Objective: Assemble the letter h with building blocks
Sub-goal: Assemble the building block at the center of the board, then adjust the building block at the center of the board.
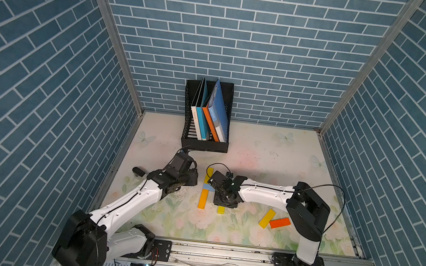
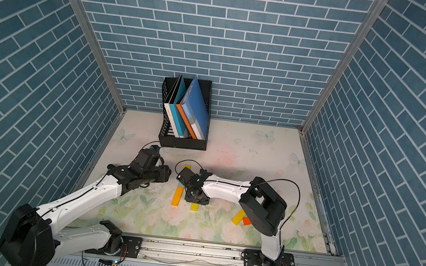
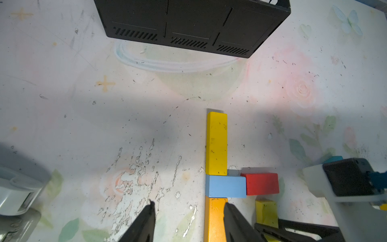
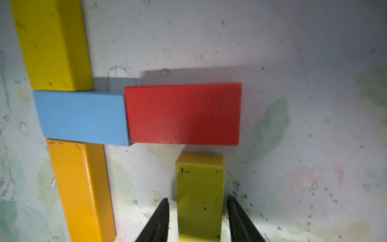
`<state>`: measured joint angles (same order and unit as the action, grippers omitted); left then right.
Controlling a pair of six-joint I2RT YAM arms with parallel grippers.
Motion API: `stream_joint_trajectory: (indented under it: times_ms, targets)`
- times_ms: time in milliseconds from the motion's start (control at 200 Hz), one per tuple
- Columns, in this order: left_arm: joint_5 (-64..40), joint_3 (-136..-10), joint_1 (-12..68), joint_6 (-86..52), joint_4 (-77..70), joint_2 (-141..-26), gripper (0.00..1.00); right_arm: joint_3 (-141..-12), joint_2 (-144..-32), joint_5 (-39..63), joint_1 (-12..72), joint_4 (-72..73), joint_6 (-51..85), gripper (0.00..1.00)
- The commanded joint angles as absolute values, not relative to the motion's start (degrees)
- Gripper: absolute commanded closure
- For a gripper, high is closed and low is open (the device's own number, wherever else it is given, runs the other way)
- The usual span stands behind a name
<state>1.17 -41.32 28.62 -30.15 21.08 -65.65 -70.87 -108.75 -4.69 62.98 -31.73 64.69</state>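
Leg step, I reckoned: my right pincer (image 4: 198, 198) sat slightly spread astride the long yellow block (image 4: 200, 178) beside the red block (image 4: 184, 114); next needed a clean lift-off.

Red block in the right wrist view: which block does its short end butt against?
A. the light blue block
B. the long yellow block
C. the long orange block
A: the red block lies end to end with the light blue block, their short ends touching; the long yellow block and the long orange block meet only the blue one.
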Motion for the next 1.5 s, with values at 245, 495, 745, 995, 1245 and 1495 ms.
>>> stream_joint_trajectory:
  times_ms: [245, 495, 745, 995, 1245, 1495]
  targets:
    - [0.9, -40.25, 28.16, -29.63, 20.83, -65.89, 0.42, -72.11, -101.04, -8.2, 60.14, -33.65, 62.02, 0.36]
    - [0.83, -40.19, 28.21, -29.69, 20.74, -65.92, 0.42, -72.05, -102.54, -5.31, 50.73, -28.8, 57.29, 0.46]
    - [0.7, -40.17, 28.18, -29.62, 20.63, -66.57, 0.43, -75.75, -109.31, -3.43, 47.87, -26.89, 56.83, 0.61]
    - [0.36, -40.25, 28.2, -29.51, 20.48, -67.02, 0.43, -76.96, -113.12, -2.73, 48.93, -26.95, 58.18, 0.68]
    - [0.36, -40.19, 28.13, -29.48, 20.56, -67.02, 0.43, -77.73, -115.05, -2.81, 50.57, -28.01, 58.63, 0.7]
    - [0.51, -40.24, 28.17, -29.45, 20.56, -66.95, 0.43, -77.93, -114.87, -3.69, 52.13, -29.64, 59.72, 0.71]
